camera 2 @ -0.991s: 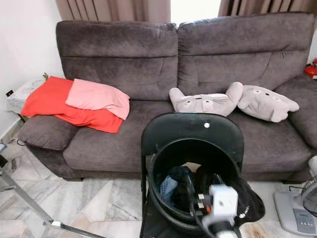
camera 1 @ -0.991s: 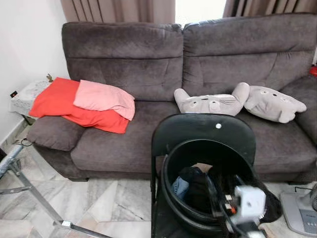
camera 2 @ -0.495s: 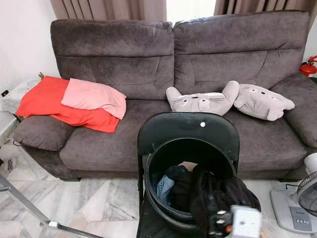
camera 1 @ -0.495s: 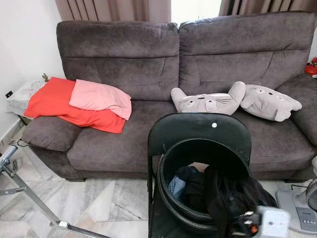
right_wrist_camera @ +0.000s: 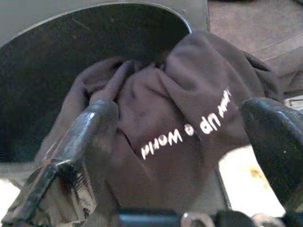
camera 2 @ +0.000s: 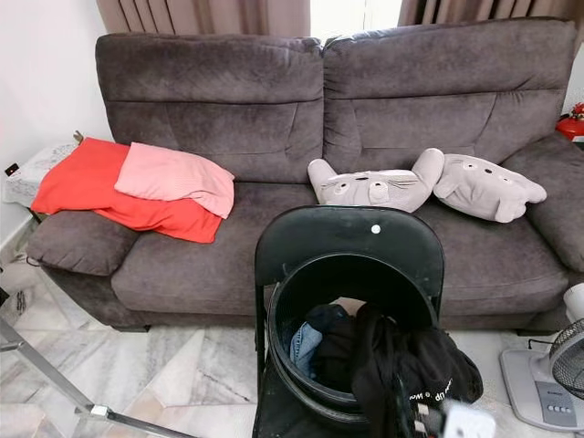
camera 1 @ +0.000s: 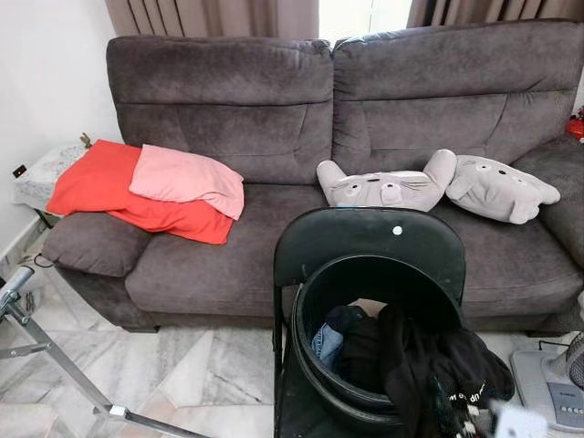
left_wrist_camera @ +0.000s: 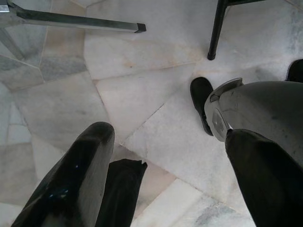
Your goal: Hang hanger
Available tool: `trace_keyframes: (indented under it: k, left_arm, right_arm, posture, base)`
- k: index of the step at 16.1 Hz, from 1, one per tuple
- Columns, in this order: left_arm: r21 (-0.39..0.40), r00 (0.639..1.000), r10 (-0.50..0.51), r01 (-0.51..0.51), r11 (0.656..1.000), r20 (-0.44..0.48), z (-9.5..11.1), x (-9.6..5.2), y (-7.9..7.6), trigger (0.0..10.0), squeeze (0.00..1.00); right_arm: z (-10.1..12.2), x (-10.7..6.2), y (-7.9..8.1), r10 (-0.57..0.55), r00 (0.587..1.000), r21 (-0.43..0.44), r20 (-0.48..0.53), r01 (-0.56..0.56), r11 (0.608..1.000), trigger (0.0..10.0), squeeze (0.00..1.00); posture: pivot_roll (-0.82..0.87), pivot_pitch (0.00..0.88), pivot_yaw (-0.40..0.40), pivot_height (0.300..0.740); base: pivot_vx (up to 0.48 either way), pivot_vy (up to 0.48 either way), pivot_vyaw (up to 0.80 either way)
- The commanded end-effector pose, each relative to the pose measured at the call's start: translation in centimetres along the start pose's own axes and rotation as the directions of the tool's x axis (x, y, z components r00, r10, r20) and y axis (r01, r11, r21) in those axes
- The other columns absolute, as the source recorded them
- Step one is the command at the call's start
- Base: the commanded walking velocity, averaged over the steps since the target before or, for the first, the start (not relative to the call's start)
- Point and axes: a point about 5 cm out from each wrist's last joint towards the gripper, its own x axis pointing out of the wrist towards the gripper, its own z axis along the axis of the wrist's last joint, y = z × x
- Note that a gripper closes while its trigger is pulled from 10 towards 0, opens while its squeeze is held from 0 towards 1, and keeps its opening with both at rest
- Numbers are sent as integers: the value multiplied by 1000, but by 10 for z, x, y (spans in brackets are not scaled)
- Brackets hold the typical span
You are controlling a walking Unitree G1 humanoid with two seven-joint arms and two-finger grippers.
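A metal rack leg (camera 1: 55,351) is seen on the marble floor (camera 1: 182,383) at far left. The left claw (left_wrist_camera: 170,189) hangs over that floor, fingers spread apart. Red and pink cloths (camera 1: 151,187) lie at the sofa's (camera 1: 274,109) left end, plush cushions (camera 1: 438,182) toward its right end. Before the sofa, a black basket (camera 1: 315,365) holds clothes. A black garment (right_wrist_camera: 189,142) drapes over its right rim, and the right claw (right_wrist_camera: 180,156) is spread open around it. No hanger can be made out.

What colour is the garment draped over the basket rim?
Black garment with white lettering; right wrist view shows it best.
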Motion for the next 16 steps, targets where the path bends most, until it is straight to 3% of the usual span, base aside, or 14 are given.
trace_keyframes:
  k: [1,3,5,8,14,15,16]
  left_arm:
    - [13,1000,5,-5,1000,-15,-4,-1,3,10000,0]
    - [15,1000,8,-8,1000,-16,-4,-1,4,10000,0]
    - [21,1000,6,-6,1000,-19,-4,-1,4,10000,0]
    - [22,1000,8,-7,1000,-19,-4,-1,3,10000,0]
    - [20,1000,10,-10,1000,-21,-4,-1,4,10000,0]
    - [21,1000,10,-10,1000,-21,-5,-1,4,10000,0]
    - [22,1000,10,-9,1000,-21,-5,-2,4,10000,0]
  right_arm:
    - [6,-4,2,8,999,-1,38,-8,1000,10000,0]
    - [0,-11,-9,-71,997,-21,12,72,997,10000,0]
    - [-7,-7,-17,-121,992,-7,-28,121,993,10000,0]
    - [-15,0,-14,-31,997,-83,-74,24,996,10000,0]
    - [-19,8,-16,-10,994,-146,-106,-6,989,10000,0]
    - [-26,5,-21,-55,989,-167,-134,32,985,7294,0]
    - [-27,4,-23,-70,987,-174,-144,45,984,1255,0]
  posture:
    - [-12,51,63,740]
    - [-15,54,61,740]
    - [-15,54,63,740]
    - [-10,51,58,740]
    - [-7,49,55,740]
    - [-6,48,57,740]
    - [-8,48,57,740]
  base:
    - [0,0,0]
    - [0,0,0]
    - [0,0,0]
    - [0,0,0]
    - [0,0,0]
    - [0,0,0]
    - [0,0,0]
